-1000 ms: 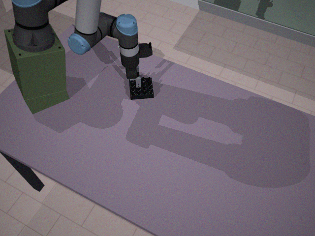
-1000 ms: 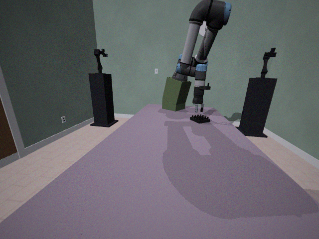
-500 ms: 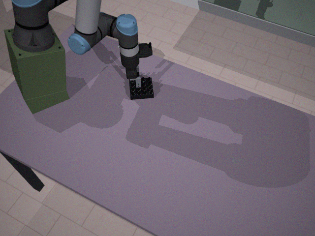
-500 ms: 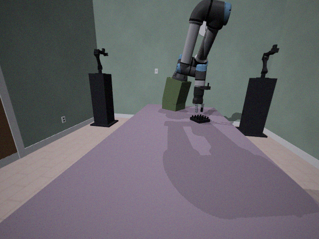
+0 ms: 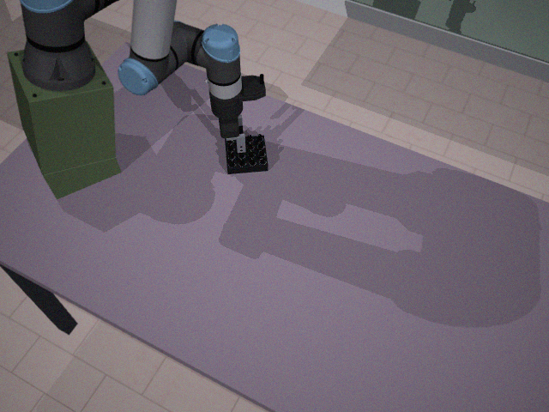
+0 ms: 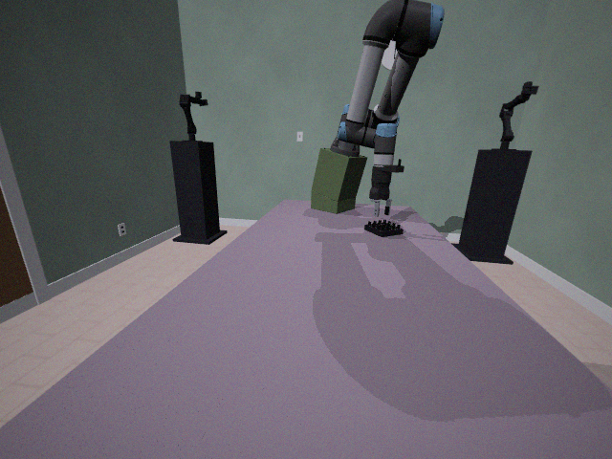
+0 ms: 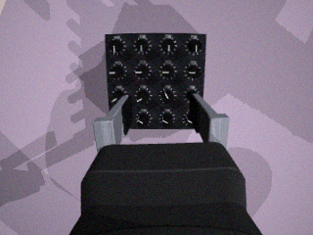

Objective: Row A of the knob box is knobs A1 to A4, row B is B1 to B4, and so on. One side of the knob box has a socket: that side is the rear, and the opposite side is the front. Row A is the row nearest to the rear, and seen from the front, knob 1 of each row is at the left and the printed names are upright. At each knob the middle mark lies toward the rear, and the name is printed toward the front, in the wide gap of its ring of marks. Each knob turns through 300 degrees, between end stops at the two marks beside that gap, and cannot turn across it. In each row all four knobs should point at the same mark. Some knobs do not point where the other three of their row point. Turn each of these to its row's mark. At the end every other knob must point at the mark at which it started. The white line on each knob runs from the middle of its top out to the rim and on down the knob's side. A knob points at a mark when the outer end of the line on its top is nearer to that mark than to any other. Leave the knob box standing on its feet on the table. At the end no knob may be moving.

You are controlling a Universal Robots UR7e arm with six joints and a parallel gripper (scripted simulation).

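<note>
Claw fingers stand apart above the knob box, upper centre in the wrist view; centre over one odd knob before descending, sparing its neighbours.

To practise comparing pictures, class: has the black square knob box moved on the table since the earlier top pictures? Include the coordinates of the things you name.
No; the black square knob box [image 5: 247, 169] [image 6: 383, 232] [image 7: 156, 83] keeps its place relative to the green block pedestal [image 5: 75, 133] [image 6: 333, 180].
</note>
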